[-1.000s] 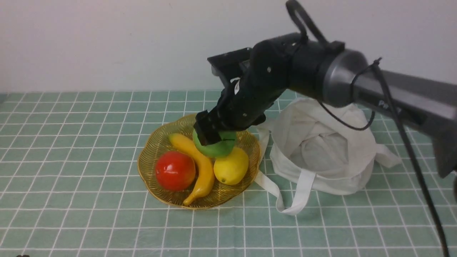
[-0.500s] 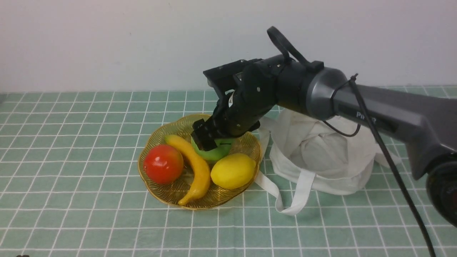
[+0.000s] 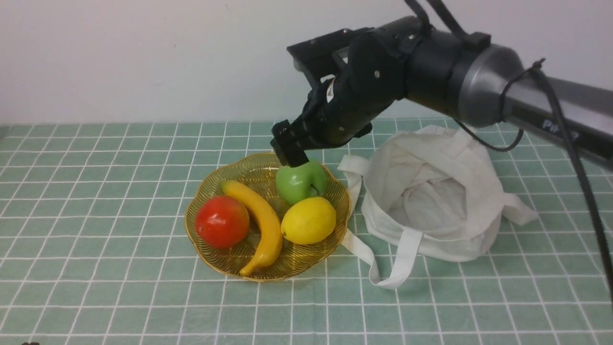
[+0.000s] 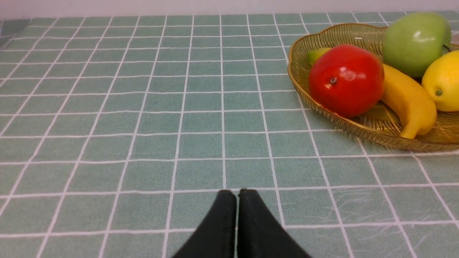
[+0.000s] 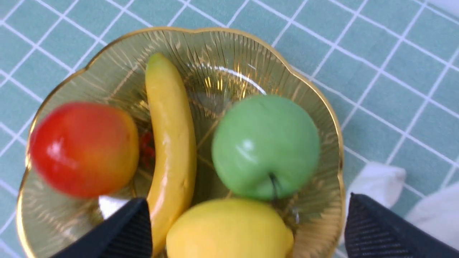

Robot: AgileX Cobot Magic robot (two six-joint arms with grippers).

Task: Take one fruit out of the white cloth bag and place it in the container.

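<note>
Clearing the green apple (image 3: pixel 300 183) at upper centre, the released right end effector (image 3: pixel 302 147) could snag its fingertips, tipping it.

Front view: right arm (image 3: pixel 483 81), cut off by the right edge; its cable loop, cropped at the top edge; lettering on its forearm, at right, too small to read with certainty; a dark fragment at the lower left corner, mostly outside the frame. Left wrist view: amber scalloped bowl (image 4: pixel 387 141) and lemon (image 4: pixel 448 80), cropped at the right edge. Right wrist view: lemon, cropped at the bottom edge; red fruit (image 5: pixel 84 148), blurred, at left; white cloth bag (image 5: pixel 439 211), cropped at lower right.
</note>
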